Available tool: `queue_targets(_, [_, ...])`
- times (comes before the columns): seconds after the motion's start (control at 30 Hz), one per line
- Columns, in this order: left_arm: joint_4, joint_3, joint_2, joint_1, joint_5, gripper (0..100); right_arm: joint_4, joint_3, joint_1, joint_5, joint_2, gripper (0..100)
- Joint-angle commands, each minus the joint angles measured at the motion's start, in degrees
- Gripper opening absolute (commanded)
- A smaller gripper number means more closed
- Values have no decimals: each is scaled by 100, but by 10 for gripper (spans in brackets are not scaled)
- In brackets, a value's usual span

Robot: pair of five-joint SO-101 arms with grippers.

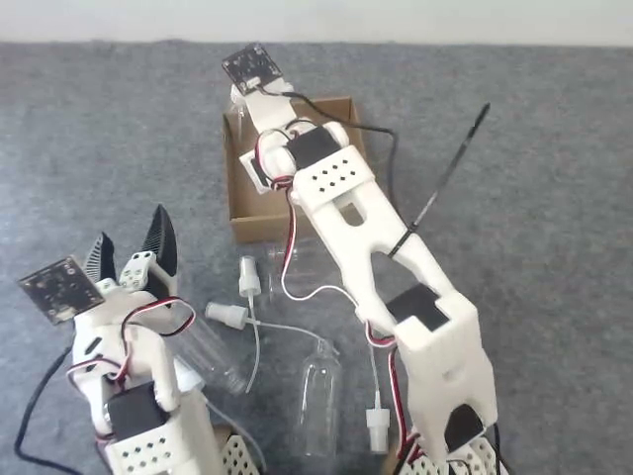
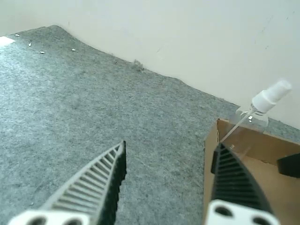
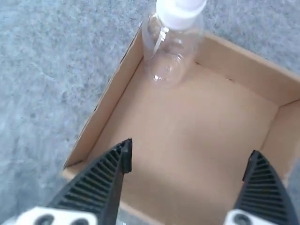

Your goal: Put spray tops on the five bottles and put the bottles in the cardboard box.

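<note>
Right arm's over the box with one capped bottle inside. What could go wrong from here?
1. The right gripper hangs open over the cardboard box, close to the capped bottle standing in its corner. A careless pull-out might tip it.
2. An uncapped bottle and a loose spray top lie on the carpet right beside the right arm. The arm could sweep them aside when it comes back.

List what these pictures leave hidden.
- High view: the right arm covers most of the box, so its contents cannot be counted.
- Right wrist view: the spray top of the boxed bottle is cut off by the edge.
- High view: the left arm hides part of a lying bottle.
</note>
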Motion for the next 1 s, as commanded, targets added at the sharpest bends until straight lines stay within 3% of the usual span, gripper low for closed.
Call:
queue_targets(0.0, [-237, -207, -70, -44, 62, 272, 585, -273, -31, 44, -875, 336])
queue_targets(0.37, [-220, -207, -70, -44, 44, 272, 2141, -273, -242, 70, -1657, 336])
queue_targets(0.97, [-246, -145, -70, -44, 26, 272, 3679, -264, -251, -229, -2510, 336])
